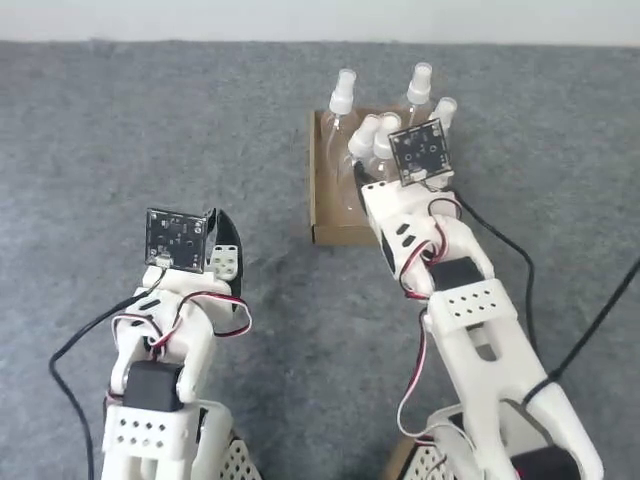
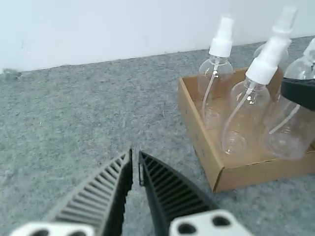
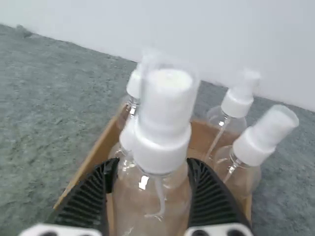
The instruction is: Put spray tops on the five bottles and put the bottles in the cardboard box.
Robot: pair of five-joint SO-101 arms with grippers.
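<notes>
Your right gripper [image 3: 152, 169] has its fingers [image 3: 86, 196] closed around a clear bottle [image 3: 152, 201] that carries its spray top [image 3: 165, 113]. It holds this bottle over the cardboard box [image 1: 338, 236], among the other bottles [image 3: 241, 105] that stand there with their tops on. Whether the base of the held bottle touches the box floor, you cannot tell from these views, and this is the first danger. If you let go while it hangs above the floor or leans, it may drop, tip and knock down its neighbours, because these bottles look empty, light and heavy at the top. The second danger is the opening itself: the neighbours stand just beside the fingers, so a wide opening can push them against the low wall of the box, or over it. A pull backward before the fingers are free could also drag the bottle, or the light box, along the carpet [image 1: 150, 120]. Your left gripper [image 2: 135, 158] rests well apart from the box, its fingers almost together and holding nothing, so it cannot steady the box.
</notes>
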